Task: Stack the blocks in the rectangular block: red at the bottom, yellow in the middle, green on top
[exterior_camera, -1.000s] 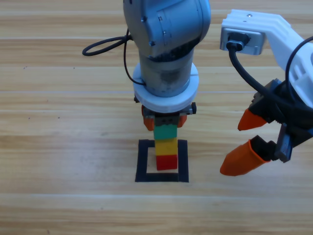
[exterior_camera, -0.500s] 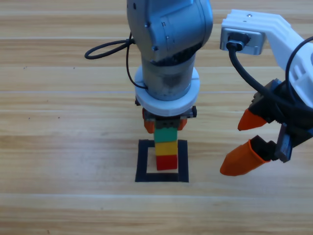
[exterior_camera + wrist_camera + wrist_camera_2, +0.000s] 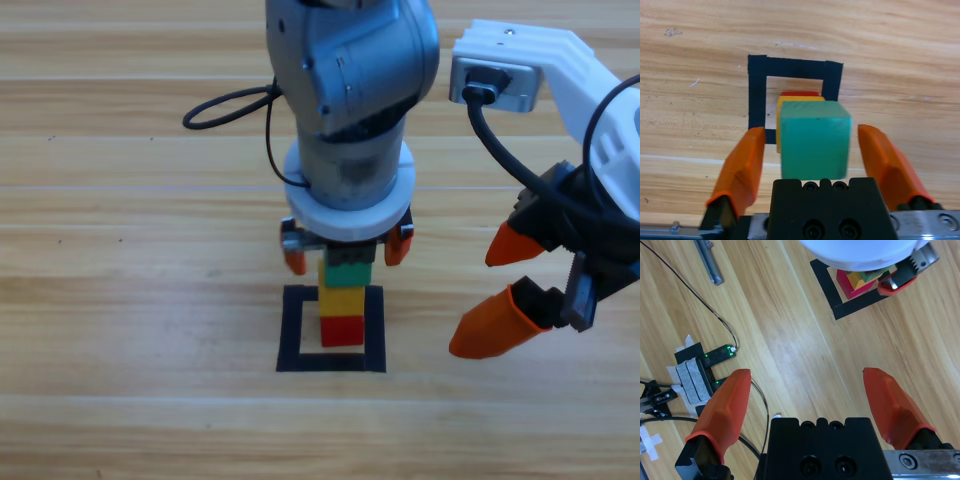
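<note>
The wooden surface (image 3: 120,200) carries the rectangular block (image 3: 331,329), a black tape square with the stack inside it. The left gripper (image 3: 346,250) hangs directly over the stack, jaws apart on either side of the green cube (image 3: 814,139) with a gap on both sides; the right gripper (image 3: 505,288) waits well off to the right, jaws wide apart and empty. Green sits on the yellow cube (image 3: 342,298), which sits on the red cube (image 3: 342,330), slightly offset in the left wrist view. The release looks made; the left gripper should lift straight up, jaws wide, avoiding sideways drift that could clip the tower.
</note>
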Motion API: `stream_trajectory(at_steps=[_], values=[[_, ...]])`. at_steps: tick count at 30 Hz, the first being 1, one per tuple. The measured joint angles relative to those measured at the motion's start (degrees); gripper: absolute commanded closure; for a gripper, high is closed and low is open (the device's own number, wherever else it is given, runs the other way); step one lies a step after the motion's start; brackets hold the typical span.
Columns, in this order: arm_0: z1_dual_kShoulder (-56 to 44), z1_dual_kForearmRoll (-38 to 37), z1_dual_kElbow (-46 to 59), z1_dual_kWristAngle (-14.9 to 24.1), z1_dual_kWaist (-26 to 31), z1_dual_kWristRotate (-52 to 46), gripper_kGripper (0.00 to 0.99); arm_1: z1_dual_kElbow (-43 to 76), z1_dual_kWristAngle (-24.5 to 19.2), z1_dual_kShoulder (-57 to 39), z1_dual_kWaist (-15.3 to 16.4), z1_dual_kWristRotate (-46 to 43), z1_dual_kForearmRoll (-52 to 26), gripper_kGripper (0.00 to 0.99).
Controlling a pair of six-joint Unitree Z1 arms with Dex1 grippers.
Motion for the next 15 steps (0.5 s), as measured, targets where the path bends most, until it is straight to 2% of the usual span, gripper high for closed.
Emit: stream_trajectory(at_steps=[6,11,15], values=[[0.0,0.0,0.66,0.0,0.0,0.1,0.0,0.0,-0.05,-0.04,0.0,0.18,0.0,0.0],[0.0,0.08,-0.27,0.4,0.0,2.44,0.0,0.0,-1.84,-0.04,-0.26,0.79,0.0,0.0],[-0.11,7.83,-11.25,6.06,-0.02,4.91,0.0,0.0,-1.85,-0.27,-0.46,0.79,0.0,0.0]])
